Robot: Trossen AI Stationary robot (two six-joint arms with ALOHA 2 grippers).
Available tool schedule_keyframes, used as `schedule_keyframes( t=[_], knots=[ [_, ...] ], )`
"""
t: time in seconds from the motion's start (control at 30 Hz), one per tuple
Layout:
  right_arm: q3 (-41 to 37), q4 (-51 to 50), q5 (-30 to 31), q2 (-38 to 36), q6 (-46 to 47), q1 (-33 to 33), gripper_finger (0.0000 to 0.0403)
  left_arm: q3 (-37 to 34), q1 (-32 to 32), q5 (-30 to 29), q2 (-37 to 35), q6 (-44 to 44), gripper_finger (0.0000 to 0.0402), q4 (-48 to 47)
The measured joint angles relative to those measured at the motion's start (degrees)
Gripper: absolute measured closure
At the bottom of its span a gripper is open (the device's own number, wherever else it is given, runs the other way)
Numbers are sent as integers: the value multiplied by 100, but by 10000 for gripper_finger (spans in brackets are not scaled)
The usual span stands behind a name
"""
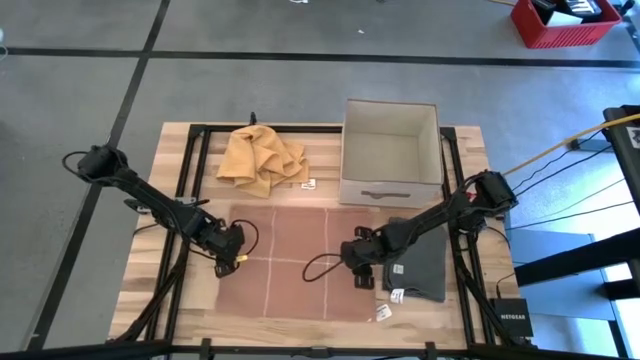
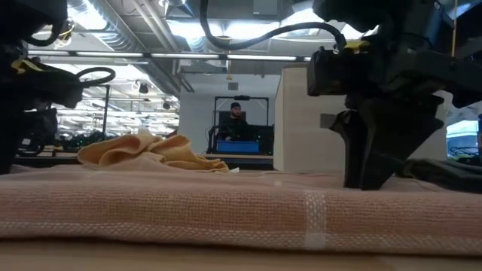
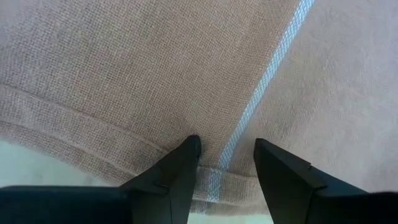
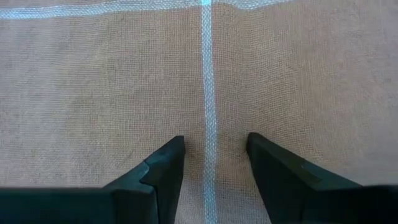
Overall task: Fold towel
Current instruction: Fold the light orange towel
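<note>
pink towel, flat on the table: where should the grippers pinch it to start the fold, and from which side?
Probably at the two side edges, coming straight down. The pink towel lies flat and spread, so only its hems offer cloth to pinch. The left gripper is open right at the left hem, straddling the pale stripe. The right gripper is open too, over the stripe but with flat cloth all around, so it may need to move to the edge.

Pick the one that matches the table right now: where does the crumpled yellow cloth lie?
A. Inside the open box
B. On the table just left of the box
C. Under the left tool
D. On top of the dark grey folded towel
B: in the high view the yellow cloth sits bunched on the wooden table beside the left wall of the box, apart from the spread pink towel.
</note>
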Motion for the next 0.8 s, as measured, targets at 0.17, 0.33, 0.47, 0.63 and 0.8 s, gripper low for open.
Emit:
schedule_keyframes(
  t=[0.17, 0.33, 0.47, 0.63, 0.8],
  knots=[
    [320, -272, -68, -158, -48, 3, 219, 447, 6, 137, -214, 139, 247, -206],
    [659, -224, 934, -396, -678, -44, 219, 905, 156, -756, -406, 795, 247, -121],
    [538, -301, 1388, -367, -914, -470, 219, 833, 372, -2133, -396, 1234, 247, -66],
    [49, -302, 681, -362, -858, -1134, 219, 311, 692, -2254, -292, 1215, 247, -72],
    [-296, -168, 394, -395, -907, -1489, 219, -261, 761, -2147, -247, 767, 247, -14]
  ],
)
